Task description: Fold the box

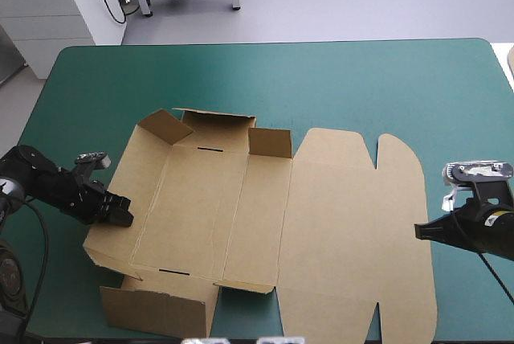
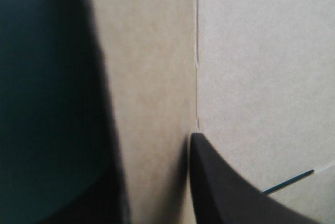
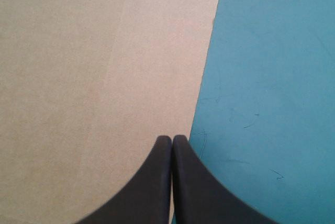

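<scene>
L gripper (image 1: 119,211), lower left of the high view: fingers nearly together w/ a strip of brown board between them, i.e. closing on the box's left wall (image 1: 132,199). R gripper (image 3: 171,139), right-centre of that view: fingers meet in one point w/ nothing between them, tips over the lid (image 1: 353,231) right at its rounded outer edge.

Box lies mid-table, across centre and lower frame. Tray part is at left, w/ far wall (image 1: 213,129) and corner flaps (image 1: 269,141) half raised. A near flap (image 1: 161,308) at bottom left looks tipped up. Lid is flat to the right.

Handling, my read: light, stiff sheet that bends only along its scored creases. Smooth face, so prob. slides on the teal-green cover (image 1: 385,79) if pushed w/out a hold-down. Best grip = panel edges near a crease, not mid-panel. Thin flaps could crumple or spring back.

Room: wide bare cover across the upper frame and far right. Box's near edge sits close to the table's bottom edge, so little margin there.
</scene>
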